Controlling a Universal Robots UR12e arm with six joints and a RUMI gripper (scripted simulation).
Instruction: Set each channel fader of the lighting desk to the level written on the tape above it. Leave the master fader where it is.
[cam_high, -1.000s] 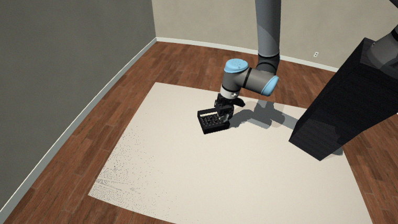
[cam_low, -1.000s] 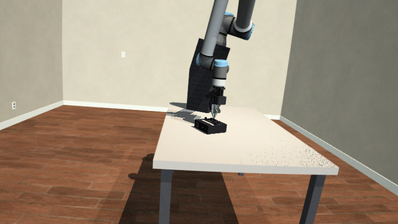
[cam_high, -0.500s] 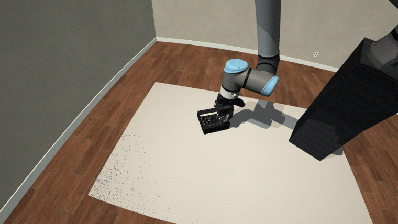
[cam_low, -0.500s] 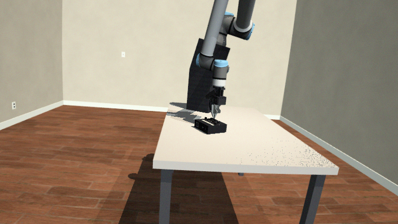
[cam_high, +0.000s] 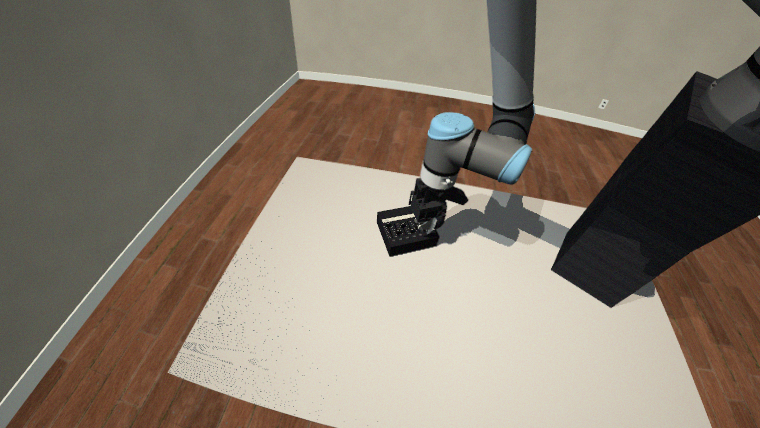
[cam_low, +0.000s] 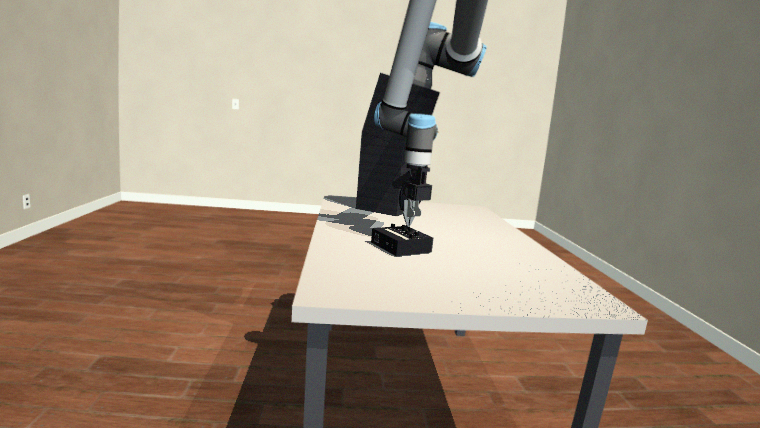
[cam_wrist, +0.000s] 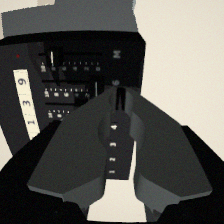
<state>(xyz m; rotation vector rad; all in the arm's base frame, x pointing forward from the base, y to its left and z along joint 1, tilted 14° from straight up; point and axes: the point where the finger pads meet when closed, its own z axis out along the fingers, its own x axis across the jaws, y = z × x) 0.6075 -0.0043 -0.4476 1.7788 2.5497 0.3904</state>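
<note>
Wrist view shows the closed, empty gripper (cam_wrist: 120, 107) poised directly over the lighting desk (cam_wrist: 75, 75), beside its tape strip (cam_wrist: 26, 104) reading 9, 3, 1.

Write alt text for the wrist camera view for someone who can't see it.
A shut end effector points down over a black lighting desk, fingertips above a numbered fader track. A white tape strip at left reads 9, 3, 1; pale table shows at right.
</note>
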